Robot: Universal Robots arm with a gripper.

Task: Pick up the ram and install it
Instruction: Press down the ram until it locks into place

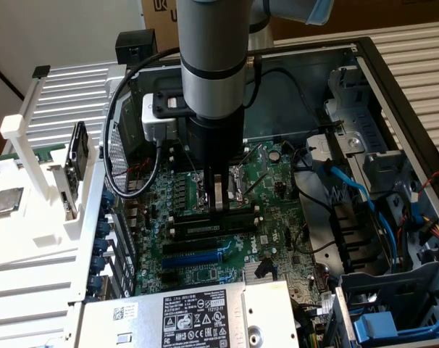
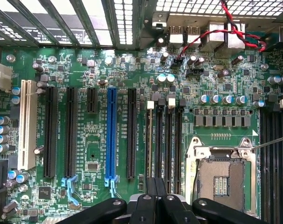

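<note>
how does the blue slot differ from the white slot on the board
Colour: the blue slot is bright blue; the white slot is cream.
Place: the blue slot sits between black slots; the white slot ends the row, beside small capacitors.
End: the blue slot has a pale blue clip; the white slot shows none.
Both are long, narrow, empty and run parallel on the green board.

You have a matt green motherboard (image 2: 92, 140); its blue slot (image 2: 112, 135) and white slot (image 2: 27, 123) are smooth, slightly glossy plastic. Note the CPU socket frame (image 2: 194, 177): bare bright metal, reflective. The gripper (image 2: 156, 185) shell reads as glossy black plastic. In the exterior view, the arm sleeve (image 1: 212, 43) is smooth satin grey, the chassis wall (image 1: 306, 61) dull sheet metal, the white rack (image 1: 31, 167) matt plastic.
</note>
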